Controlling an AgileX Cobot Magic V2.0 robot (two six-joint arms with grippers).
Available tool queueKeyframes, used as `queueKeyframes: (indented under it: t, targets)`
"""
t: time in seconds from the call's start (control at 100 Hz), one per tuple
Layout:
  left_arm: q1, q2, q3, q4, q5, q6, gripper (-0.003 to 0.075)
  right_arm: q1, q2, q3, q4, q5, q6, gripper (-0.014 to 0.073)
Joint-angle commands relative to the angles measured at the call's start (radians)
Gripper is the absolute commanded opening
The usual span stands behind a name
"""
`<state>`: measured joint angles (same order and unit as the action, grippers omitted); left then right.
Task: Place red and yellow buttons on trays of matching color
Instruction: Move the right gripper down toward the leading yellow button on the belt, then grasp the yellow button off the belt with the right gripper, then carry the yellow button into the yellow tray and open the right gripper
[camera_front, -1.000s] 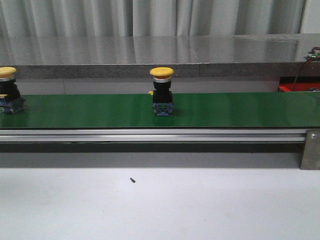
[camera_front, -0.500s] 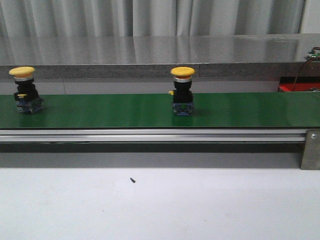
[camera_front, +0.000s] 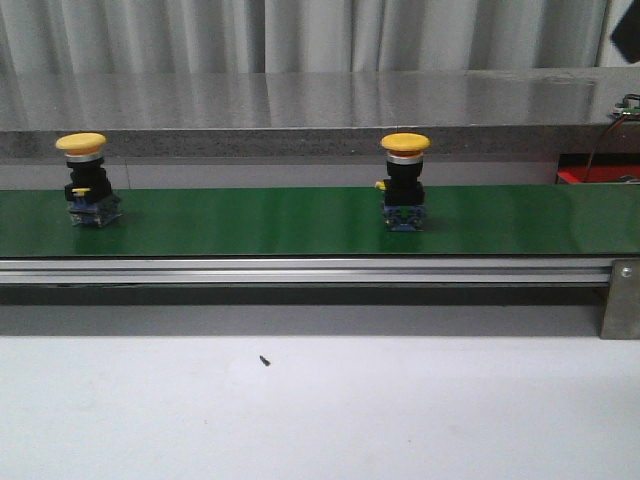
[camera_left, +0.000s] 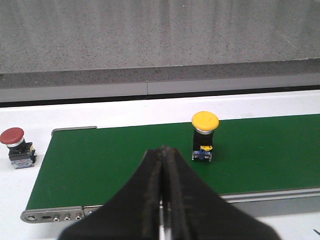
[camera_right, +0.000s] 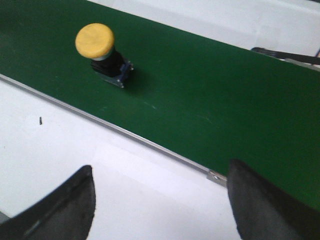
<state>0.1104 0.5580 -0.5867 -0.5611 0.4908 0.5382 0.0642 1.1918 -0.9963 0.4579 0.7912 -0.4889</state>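
Two yellow-capped buttons with black bodies stand upright on the green belt (camera_front: 250, 222), one at the left (camera_front: 82, 180) and one right of middle (camera_front: 405, 182). The left wrist view shows a yellow button (camera_left: 204, 136) on the belt, just beyond and beside my left gripper (camera_left: 164, 150), which is shut and empty. A red button (camera_left: 16, 147) stands on the white surface past the belt's end. My right gripper (camera_right: 161, 167) is open and empty above the white table, short of a yellow button (camera_right: 102, 52). No tray is in view, and only a black part of a gripper shows in the front view, at the top right corner.
An aluminium rail (camera_front: 300, 270) runs along the belt's near edge, with a bracket (camera_front: 620, 300) at its right end. A grey ledge (camera_front: 300, 140) lies behind the belt. A red item (camera_front: 585, 176) partly shows at the far right. A small black speck (camera_front: 264, 360) lies on the white table.
Both yellow buttons have travelled rightward along the belt; the left one has come fully into the front view.
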Motion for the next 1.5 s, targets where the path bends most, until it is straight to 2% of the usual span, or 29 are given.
queueKeyframes:
  t: [0.0, 0.21, 0.65, 0.75, 0.9, 0.98, 1.19, 1.37, 1.49]
  targets:
    - [-0.006, -0.001, -0.026, -0.030, -0.069, 0.002, -0.0020, 0.047, 0.051, -0.064, 0.036, -0.069, -0.008, 0.0552]
    - [-0.006, -0.001, -0.026, -0.038, -0.069, 0.002, -0.0019, 0.131, 0.217, -0.157, 0.036, -0.111, -0.008, 0.0552]
    - [-0.006, -0.001, -0.026, -0.040, -0.069, 0.002, -0.0020, 0.141, 0.480, -0.330, 0.007, -0.136, -0.008, 0.0542]
    - [-0.006, -0.001, -0.026, -0.047, -0.063, 0.002, -0.0019, 0.141, 0.508, -0.340, -0.012, -0.132, -0.007, 0.0452]
    - [-0.006, -0.001, -0.026, -0.048, -0.059, 0.002, -0.0020, 0.129, 0.507, -0.340, -0.017, -0.089, 0.032, 0.0250]
    - [-0.006, -0.001, -0.026, -0.048, -0.059, 0.002, -0.0020, 0.115, 0.492, -0.340, -0.017, -0.049, 0.050, 0.0199]
    - [-0.006, -0.001, -0.026, -0.048, -0.059, 0.002, -0.0020, -0.008, 0.369, -0.340, -0.018, 0.073, 0.064, 0.0196]
    - [-0.006, -0.001, -0.026, -0.048, -0.059, 0.002, -0.0020, -0.226, 0.237, -0.340, -0.018, 0.125, 0.064, 0.0196]
    - [-0.006, -0.001, -0.026, -0.048, -0.063, 0.002, -0.0020, -0.394, 0.216, -0.337, -0.027, 0.145, 0.064, 0.0196]
